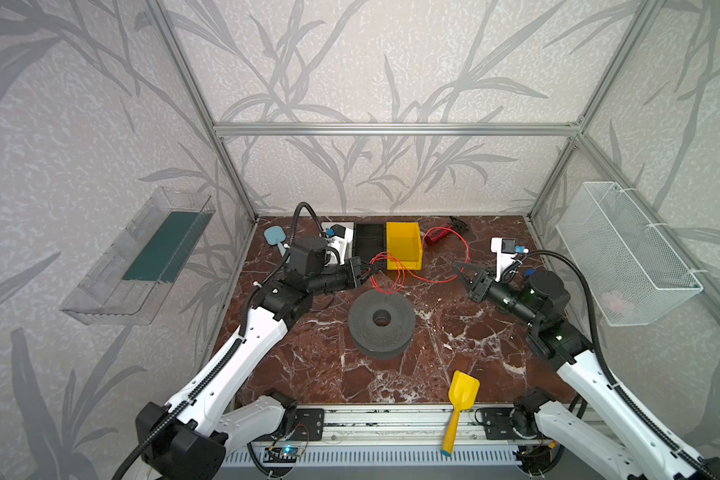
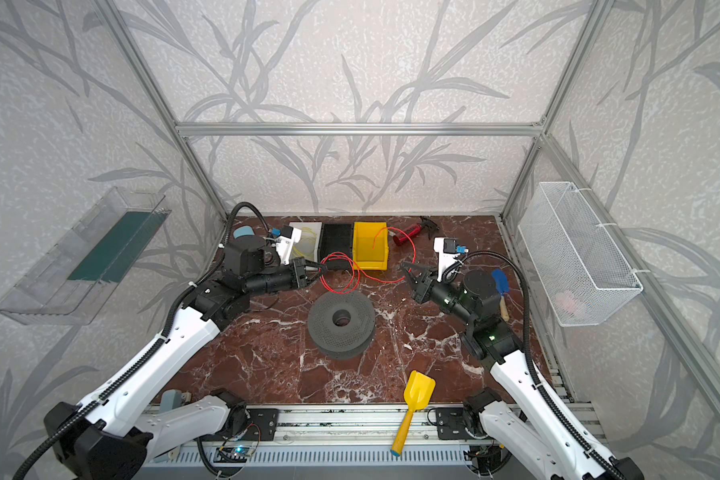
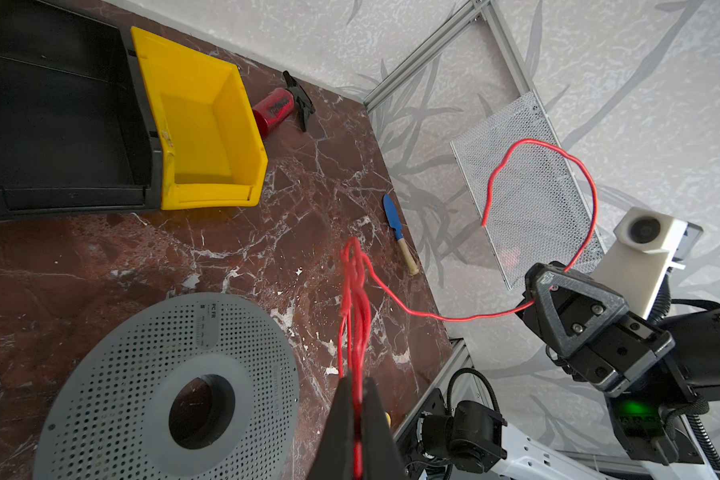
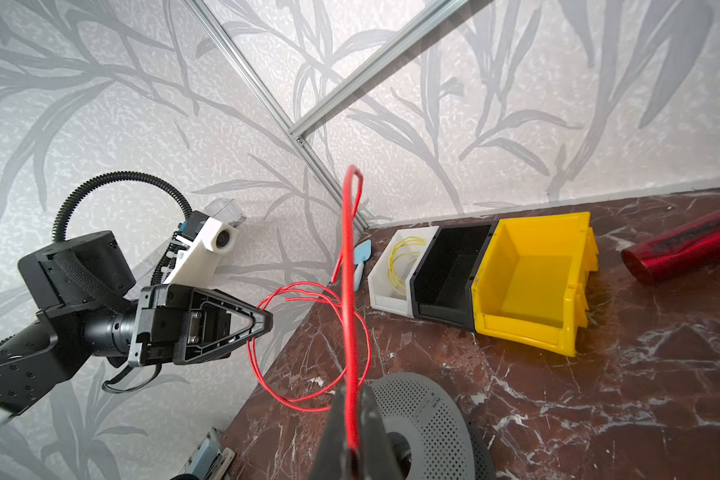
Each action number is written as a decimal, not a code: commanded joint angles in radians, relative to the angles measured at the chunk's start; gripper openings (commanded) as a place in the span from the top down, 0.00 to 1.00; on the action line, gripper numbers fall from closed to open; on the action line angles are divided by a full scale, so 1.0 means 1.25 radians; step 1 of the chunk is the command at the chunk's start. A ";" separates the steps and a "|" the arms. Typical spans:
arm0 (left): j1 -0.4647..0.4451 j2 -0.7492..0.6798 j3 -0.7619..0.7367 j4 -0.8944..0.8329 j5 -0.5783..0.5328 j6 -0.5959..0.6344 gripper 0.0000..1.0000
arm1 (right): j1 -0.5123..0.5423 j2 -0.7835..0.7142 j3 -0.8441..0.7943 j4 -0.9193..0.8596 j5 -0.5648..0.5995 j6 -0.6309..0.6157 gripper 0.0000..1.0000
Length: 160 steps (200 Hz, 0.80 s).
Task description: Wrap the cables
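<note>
left gripper [image 3: 356, 380] clamped on coiled red cable [image 3: 466, 319] loops over worktop [image 1: 454, 340], right gripper [image 4: 352, 392] pinched on the free run; for next loop hold strand taut, match loop size, avoid snagging yellow bin [image 1: 404, 245]

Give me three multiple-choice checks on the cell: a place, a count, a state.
1. Where is the yellow cable? A in the white bin; B on the spool; C in the mesh basket.
2. Bins along the back? A two; B three; C four.
3. The red cable is: A lying unheld on the table; B pinched by left gripper and right gripper; C wound on the spool.
1A, its loops show inside. 2B, white, black bin, yellow bin in a row. 3B, both shut on it.
</note>
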 commanded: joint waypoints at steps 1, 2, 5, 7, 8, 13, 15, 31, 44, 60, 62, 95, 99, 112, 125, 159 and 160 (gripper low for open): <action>0.004 0.005 0.045 -0.020 0.002 0.045 1.00 | -0.007 0.029 0.013 0.021 -0.052 0.031 0.96; 0.003 0.005 0.047 -0.020 0.004 0.047 1.00 | -0.007 0.030 0.014 0.021 -0.056 0.033 0.95; 0.004 0.007 0.052 -0.025 0.009 0.052 1.00 | -0.007 0.034 0.015 0.023 -0.068 0.038 0.92; 0.003 0.009 0.055 -0.027 0.013 0.056 1.00 | -0.006 0.036 0.016 0.024 -0.073 0.038 0.90; 0.003 0.010 0.057 -0.028 0.014 0.058 1.00 | -0.006 0.037 0.016 0.024 -0.078 0.039 0.89; 0.003 0.013 0.067 -0.033 0.023 0.065 1.00 | -0.006 0.042 0.020 0.026 -0.093 0.039 0.84; 0.002 0.014 0.070 -0.036 0.027 0.068 1.00 | -0.006 0.043 0.021 0.026 -0.099 0.038 0.82; 0.002 0.025 0.099 -0.054 0.060 0.091 1.00 | -0.005 0.053 0.024 0.020 -0.128 0.030 0.66; 0.002 0.038 0.122 -0.077 0.082 0.107 1.00 | -0.006 0.055 0.027 0.004 -0.146 0.024 0.44; -0.001 0.053 0.147 -0.118 0.099 0.131 1.00 | -0.005 0.057 0.054 -0.052 -0.162 -0.035 0.30; -0.001 0.054 0.150 -0.125 0.100 0.134 1.00 | -0.005 0.056 0.059 -0.059 -0.163 -0.043 0.29; -0.021 0.079 0.194 -0.245 0.071 0.199 1.00 | -0.005 0.089 0.186 -0.192 -0.190 -0.169 0.21; -0.026 0.084 0.201 -0.261 0.065 0.209 1.00 | -0.005 0.102 0.208 -0.206 -0.199 -0.183 0.21; -0.046 0.098 0.219 -0.305 0.045 0.237 1.00 | -0.005 0.142 0.265 -0.237 -0.217 -0.211 0.20; -0.068 0.110 0.235 -0.339 0.007 0.257 1.00 | -0.004 0.191 0.319 -0.264 -0.236 -0.227 0.20; -0.112 0.114 0.244 -0.363 -0.093 0.279 1.00 | 0.026 0.308 0.433 -0.347 -0.302 -0.252 0.18; -0.114 0.114 0.245 -0.364 -0.098 0.280 1.00 | 0.029 0.311 0.437 -0.355 -0.302 -0.254 0.18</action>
